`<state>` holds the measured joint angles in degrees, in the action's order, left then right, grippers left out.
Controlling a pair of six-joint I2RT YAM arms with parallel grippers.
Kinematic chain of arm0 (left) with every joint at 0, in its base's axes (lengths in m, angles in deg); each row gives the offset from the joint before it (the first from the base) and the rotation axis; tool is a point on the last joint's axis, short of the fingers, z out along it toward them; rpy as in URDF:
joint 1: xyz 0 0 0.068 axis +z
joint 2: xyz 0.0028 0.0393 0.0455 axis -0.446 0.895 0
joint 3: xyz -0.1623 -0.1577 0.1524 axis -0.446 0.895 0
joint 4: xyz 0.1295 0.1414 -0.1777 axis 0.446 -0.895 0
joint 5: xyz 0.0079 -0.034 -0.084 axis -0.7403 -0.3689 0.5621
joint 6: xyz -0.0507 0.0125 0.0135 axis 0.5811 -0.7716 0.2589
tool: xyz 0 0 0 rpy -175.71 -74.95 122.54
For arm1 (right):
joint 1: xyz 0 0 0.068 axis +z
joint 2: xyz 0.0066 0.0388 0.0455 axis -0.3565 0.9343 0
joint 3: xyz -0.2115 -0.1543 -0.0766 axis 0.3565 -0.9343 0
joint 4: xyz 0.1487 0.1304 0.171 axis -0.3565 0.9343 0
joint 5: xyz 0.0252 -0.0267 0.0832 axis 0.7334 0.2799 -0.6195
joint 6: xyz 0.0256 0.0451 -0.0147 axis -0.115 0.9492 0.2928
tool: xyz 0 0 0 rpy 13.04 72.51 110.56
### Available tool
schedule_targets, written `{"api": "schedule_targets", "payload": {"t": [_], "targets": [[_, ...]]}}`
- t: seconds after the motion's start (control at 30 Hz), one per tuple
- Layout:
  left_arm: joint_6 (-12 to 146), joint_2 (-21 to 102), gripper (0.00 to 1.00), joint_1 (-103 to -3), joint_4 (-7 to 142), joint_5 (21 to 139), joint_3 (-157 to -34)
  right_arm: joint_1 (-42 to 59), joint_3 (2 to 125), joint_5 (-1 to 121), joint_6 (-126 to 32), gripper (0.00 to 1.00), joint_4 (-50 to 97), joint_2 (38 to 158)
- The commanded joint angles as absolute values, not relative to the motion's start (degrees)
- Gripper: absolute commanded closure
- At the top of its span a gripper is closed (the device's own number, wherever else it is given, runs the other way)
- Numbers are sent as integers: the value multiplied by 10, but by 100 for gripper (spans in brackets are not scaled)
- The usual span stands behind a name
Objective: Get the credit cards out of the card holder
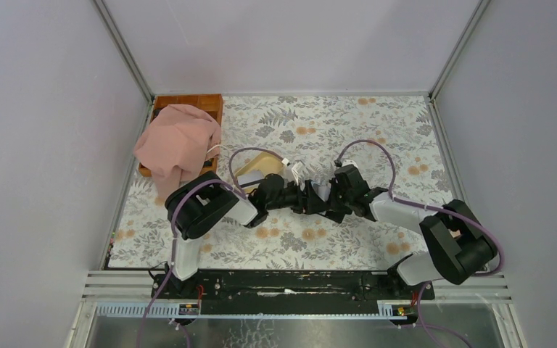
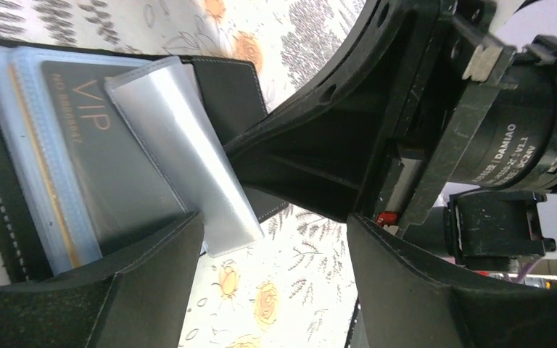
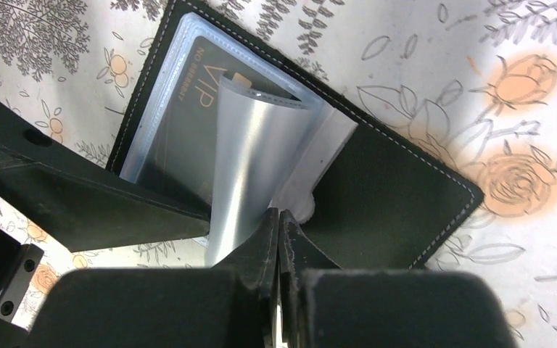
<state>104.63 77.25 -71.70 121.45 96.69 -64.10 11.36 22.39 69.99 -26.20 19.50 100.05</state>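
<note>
The card holder (image 3: 399,188) is seen lying open and flat on the flowered tabletop (image 3: 537,87), near its middle, where the two arms meet. In the overhead view it is hidden beneath the grippers. A stack of clear plastic sleeves (image 3: 254,159) is bound along its fold, and one sleeve is curled upward. A black credit card (image 3: 181,123) lettered "VIP" is lodged inside a sleeve on the left half; other cards cannot be made out.

The right gripper (image 3: 279,214) is closed, finger against finger, and its tips are set down at the edge of the sleeves by the fold. Whether a sleeve is pinched cannot be told. The left gripper (image 2: 274,217) is spread wide and nothing is held; one finger is laid over the edge of the card-bearing half. A pink cloth (image 1: 178,145) is draped over a wooden tray (image 1: 207,101) at the far left.
</note>
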Motion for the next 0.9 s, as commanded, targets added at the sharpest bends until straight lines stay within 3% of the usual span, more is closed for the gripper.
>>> {"api": "schedule_targets", "payload": {"t": [0.0,0.23,0.33,0.63,0.87], "targets": [[1071,785,20,-738,1281,993,-657,111,223,708,-262,100,223,947],[1075,787,21,-741,1284,991,-666,109,225,792,-245,69,293,845],[1073,792,21,-744,1282,991,-676,101,215,824,-233,60,311,801],[1081,829,20,-765,1278,1009,-741,89,199,896,-227,56,362,687],[1058,765,20,-777,1278,1019,-718,87,197,867,-216,56,353,685]]}}
